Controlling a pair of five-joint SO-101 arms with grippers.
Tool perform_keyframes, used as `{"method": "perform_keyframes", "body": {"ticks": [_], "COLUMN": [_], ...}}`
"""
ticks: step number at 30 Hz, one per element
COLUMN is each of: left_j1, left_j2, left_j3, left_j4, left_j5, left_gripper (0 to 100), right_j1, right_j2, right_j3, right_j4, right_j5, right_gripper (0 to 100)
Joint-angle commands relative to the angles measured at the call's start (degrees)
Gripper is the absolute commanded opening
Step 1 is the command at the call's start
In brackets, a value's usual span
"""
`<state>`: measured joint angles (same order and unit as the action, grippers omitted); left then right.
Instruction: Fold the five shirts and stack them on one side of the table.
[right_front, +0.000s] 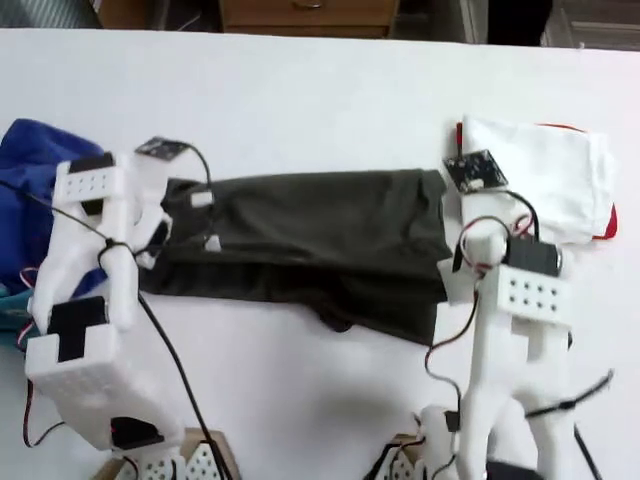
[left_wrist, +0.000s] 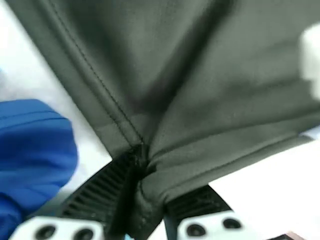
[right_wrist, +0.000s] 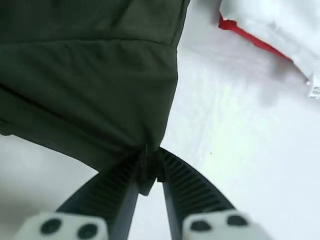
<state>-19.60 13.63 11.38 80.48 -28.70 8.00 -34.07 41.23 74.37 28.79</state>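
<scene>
1. Across the middle of the table (right_front: 330, 90) the dark shirt (right_front: 310, 240) lies stretched between the two arms. It is already doubled lengthwise into a long band, and its near edge is rumpled.
2. The step in hand looks like a further fold of this shirt. To do it well, both ends should rise together and level, with the cloth taut enough not to sag. They should then travel the same way so the edges meet squarely.
3. Pulling the ends apart too hard could slip the thin bite of cloth out of either pinch.
4. The left gripper (left_wrist: 137, 170) is pressed together on a gathered seam at the shirt's end nearest the blue shirt (right_front: 30, 170).
5. The right gripper (right_wrist: 150, 167) is almost closed, pinching the hem corner at the opposite end. That end lies near the white shirt (right_front: 545, 175), which rests on a red shirt (right_front: 607, 222).
</scene>
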Motion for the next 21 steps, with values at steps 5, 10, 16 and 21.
{"method": "perform_keyframes", "body": {"ticks": [5,10,16,21], "left_j1": [-0.6,-0.5,-0.6,-0.7], "left_j2": [-3.7,-3.7,-3.7,-3.9], "left_j3": [5.8,11.0,13.8,13.3], "left_j4": [-6.2,-12.2,-12.9,-12.6], "left_j5": [-0.7,-0.6,-0.7,-0.7], "left_gripper": [2,2,2,10], "right_j1": [1.0,0.9,0.9,0.7], "right_j2": [-7.3,-7.3,-7.3,-7.7], "right_j3": [11.3,19.7,22.2,21.8], "right_j4": [-3.0,-10.1,-11.6,-10.9], "right_j5": [3.8,3.7,3.7,3.7], "right_gripper": [2.0,2.0,2.1,9.7]}}
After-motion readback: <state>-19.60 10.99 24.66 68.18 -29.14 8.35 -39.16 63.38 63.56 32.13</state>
